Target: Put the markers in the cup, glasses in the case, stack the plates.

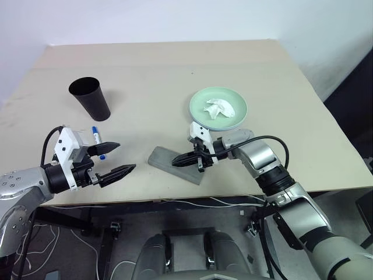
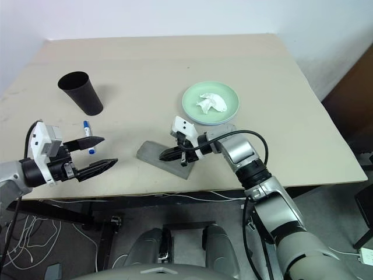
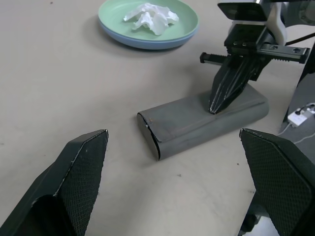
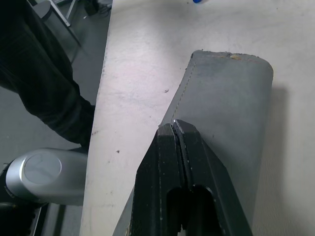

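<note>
The right gripper (image 1: 182,160), clenched shut with its tips pressing on the closed case (image 1: 175,164), which lies just in front of the plates (image 1: 218,108), may skid the case off the near table (image 1: 157,64) edge if it pushes sideways.

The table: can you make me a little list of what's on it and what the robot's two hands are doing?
cup: tall black tapered plastic cup, upright, far left of the table
marker: slim white marker with a blue cap, lying near the cup, partly behind the left end effector
plates: pale mint green round plate stacked on a pale blue one, crumpled white tissue on top
case: grey felt-like oblong glasses case, closed, near the front edge
left end effector: open, holding nothing
right end effector: shut, tips pressing on the case
</note>
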### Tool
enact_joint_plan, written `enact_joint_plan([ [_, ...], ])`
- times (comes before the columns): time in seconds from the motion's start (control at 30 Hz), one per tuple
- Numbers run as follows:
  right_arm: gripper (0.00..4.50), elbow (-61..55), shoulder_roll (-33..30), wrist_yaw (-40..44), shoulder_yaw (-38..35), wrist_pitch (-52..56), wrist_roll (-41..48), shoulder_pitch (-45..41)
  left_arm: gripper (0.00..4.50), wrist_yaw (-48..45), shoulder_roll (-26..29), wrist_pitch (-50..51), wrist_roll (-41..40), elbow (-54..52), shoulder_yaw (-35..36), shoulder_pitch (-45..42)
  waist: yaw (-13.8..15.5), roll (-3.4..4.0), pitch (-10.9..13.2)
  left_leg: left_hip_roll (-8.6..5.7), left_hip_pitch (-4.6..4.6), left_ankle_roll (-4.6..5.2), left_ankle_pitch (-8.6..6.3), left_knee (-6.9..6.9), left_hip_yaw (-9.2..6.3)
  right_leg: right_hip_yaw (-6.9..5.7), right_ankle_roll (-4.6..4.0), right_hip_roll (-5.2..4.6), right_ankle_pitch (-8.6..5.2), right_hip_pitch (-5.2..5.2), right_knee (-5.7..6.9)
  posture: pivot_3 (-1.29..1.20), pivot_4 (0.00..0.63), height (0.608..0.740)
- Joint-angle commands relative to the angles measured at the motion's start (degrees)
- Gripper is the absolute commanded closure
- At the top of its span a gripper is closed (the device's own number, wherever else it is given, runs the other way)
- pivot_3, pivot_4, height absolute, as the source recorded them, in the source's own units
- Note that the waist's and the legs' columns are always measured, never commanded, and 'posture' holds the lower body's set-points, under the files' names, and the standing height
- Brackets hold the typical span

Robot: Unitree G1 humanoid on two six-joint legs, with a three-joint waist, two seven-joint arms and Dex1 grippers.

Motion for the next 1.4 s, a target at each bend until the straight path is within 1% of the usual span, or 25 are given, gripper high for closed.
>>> enact_joint_plan([
  [0.03, 4.47, 0.0, 0.4, -0.1, -0.1, -0.6, -0.1, -1.1, 0.00, -0.3, 0.5, -1.3, 0.6, -0.5, 0.1, -0.4, 0.0, 0.00, 0.0, 0.00, 0.00, 0.00, 0.00, 0.00, 0.00, 0.00, 0.00, -0.01, 0.00, 0.00, 0.00, 0.00, 0.150, 0.740],
  [0.23, 4.47, 0.6, 0.5, -1.3, 0.5, -0.9, -1.3, -0.4, 0.00, 0.4, -1.0, -2.3, 1.8, -0.4, -1.1, -0.7, 0.0, 0.00, 0.0, 0.00, 0.00, -0.03, -0.02, -0.06, -0.01, 0.02, -0.03, -0.06, -0.01, -0.02, -0.03, 0.00, 0.150, 0.740],
  [0.37, 4.47, 0.4, 0.2, -1.5, 1.8, -2.0, -2.6, 0.6, 0.00, 0.3, -0.9, -2.6, 2.7, -0.3, -1.5, -0.5, -0.1, 0.01, 0.0, 0.00, -0.01, -0.03, -0.02, -0.10, -0.01, 0.02, -0.04, -0.07, -0.01, -0.05, -0.05, 0.00, 0.150, 0.740],
  [0.63, 4.47, 2.1, 1.1, -1.6, -2.3, 0.4, 0.6, -2.8, 0.00, 0.6, -1.4, -2.6, 3.1, 0.5, -1.1, -1.0, -0.1, 0.02, 0.0, -0.01, -0.03, -0.18, -0.11, -0.11, -0.01, 0.02, -0.09, -0.12, 0.01, -0.08, -0.06, 0.00, 0.150, 0.740],
  [0.8, 4.47, 2.4, 0.9, -0.8, -2.5, -0.5, 0.9, -3.1, 0.00, 1.2, -1.9, -2.5, 3.1, 0.0, -0.8, -0.7, -0.1, 0.02, 0.0, -0.03, -0.39, -0.16, -0.09, -0.10, -0.01, 0.01, -0.08, -0.15, 0.02, -0.37, -0.11, 0.00, 0.150, 0.740],
  [0.87, 4.47, 2.2, 1.3, -0.9, -4.7, 0.8, 2.9, -4.1, 0.00, 1.8, -2.3, -2.5, 2.6, 0.1, -0.2, -0.9, -0.1, 0.02, 0.0, -0.04, -0.56, -0.03, -0.02, -0.10, -0.01, 0.00, -0.05, -0.15, 0.04, -0.53, -0.10, 0.00, 0.150, 0.740],
  [0.97, 4.47, 1.6, 1.5, 0.3, -9.0, 5.5, 7.8, -6.5, 0.00, 2.2, -2.8, -2.7, 2.3, 0.4, 0.5, -1.1, -0.1, 0.06, 0.0, -0.04, -0.63, -0.02, -0.01, -0.11, 0.00, 0.00, 0.01, -0.15, 0.07, -0.59, -0.09, 0.00, 0.150, 0.740],
  [1.03, 4.47, 1.4, 1.1, 1.0, -11.4, 6.8, 10.3, -7.7, 0.00, 3.3, -3.5, -3.3, 2.8, 1.0, 1.0, -1.5, -0.1, 0.06, 0.0, -0.04, -0.62, -0.02, -0.01, -0.10, 0.01, 0.00, 0.05, -0.15, 0.10, -0.60, -0.07, 0.00, 0.150, 0.740],
  [1.13, 4.47, 3.2, 0.7, 0.0, -13.5, 6.5, 11.0, -9.1, 0.00, 6.2, -5.3, -4.3, 3.0, 2.2, 2.4, -2.8, 0.0, 0.05, 0.0, -0.04, -0.60, -0.02, -0.01, -0.10, 0.00, -0.02, 0.03, -0.14, 0.09, -0.58, -0.07, 0.00, 0.150, 0.740],
  [1.27, 4.47, 3.7, 0.1, -1.2, -13.8, 5.5, 10.1, -9.3, 0.00, 11.0, -7.2, -4.3, 4.2, 3.1, 4.1, -3.1, 0.0, 0.05, 0.0, -0.05, -0.62, -0.01, -0.01, -0.10, 0.01, -0.03, 0.10, -0.15, 0.13, -0.57, -0.10, 0.00, 0.150, 0.740],
  [1.4, 4.47, 3.4, -0.1, -2.4, -13.5, 4.5, 9.2, -9.2, 0.00, 16.7, -7.9, -2.1, 4.4, 4.1, 6.2, -3.7, -0.1, 0.05, 0.0, -0.05, -0.62, -0.01, 0.00, -0.10, 0.01, -0.03, 0.13, -0.15, 0.14, -0.58, -0.08, 0.00, 0.150, 0.740],
])
